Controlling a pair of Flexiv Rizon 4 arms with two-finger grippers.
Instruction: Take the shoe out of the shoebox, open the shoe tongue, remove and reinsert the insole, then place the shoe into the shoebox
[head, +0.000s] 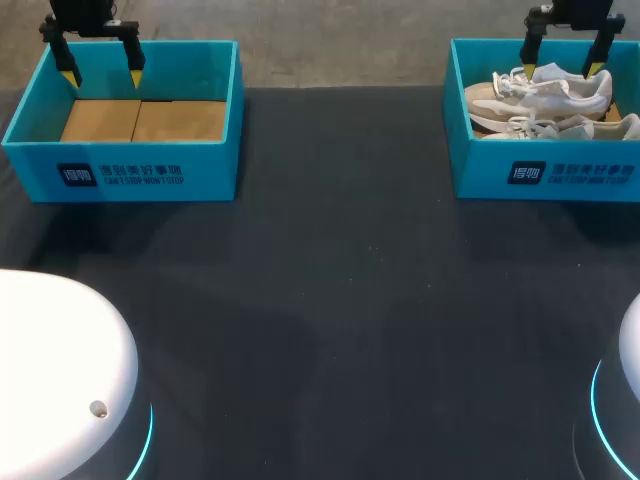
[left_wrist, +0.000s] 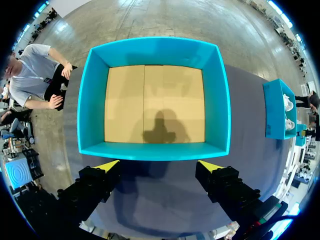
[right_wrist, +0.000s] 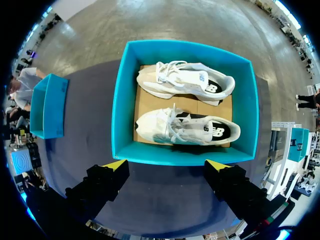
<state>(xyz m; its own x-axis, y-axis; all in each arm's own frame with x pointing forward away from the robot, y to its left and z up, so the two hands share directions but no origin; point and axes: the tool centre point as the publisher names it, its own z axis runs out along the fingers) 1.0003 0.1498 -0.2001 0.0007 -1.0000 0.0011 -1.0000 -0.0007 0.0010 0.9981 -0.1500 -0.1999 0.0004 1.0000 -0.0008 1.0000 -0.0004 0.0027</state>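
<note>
Cardboard (head: 140, 120) lines the floor of the left shoebox (head: 28, 105), a teal open-topped box at the far left of the table, and we see nothing else inside it. Our left gripper (head: 102, 75) hangs over the far part of that box. Its yellow-tipped fingers are spread wide with nothing between them.

Well apart to the right stands the right shoebox (head: 460, 120), the same teal, with two pale shoes side by side on its cardboard bottom. The far shoe (head: 555, 95) and the near shoe (head: 585, 128) both lie with their long axes across the table, parallel to the box's front wall. Their toes point toward the left shoebox and their heels toward the table's right edge. The laces sit nearer the toe end, the dark linings at the heel end. Each seems to be upright on its sole, its opening facing up. Our right gripper (head: 562, 60) hangs over the far part of this box, fingers just as wide apart, touching neither shoe.

The table (head: 340, 300) is covered in a dark, matt cloth. Two white housings (head: 60, 370) with blue light rings sit at its near corners.

Dark print (head: 120, 177) marks the front wall of each box: a small square emblem beside two lines of characters. Each shoe bears a logo on its insole.
</note>
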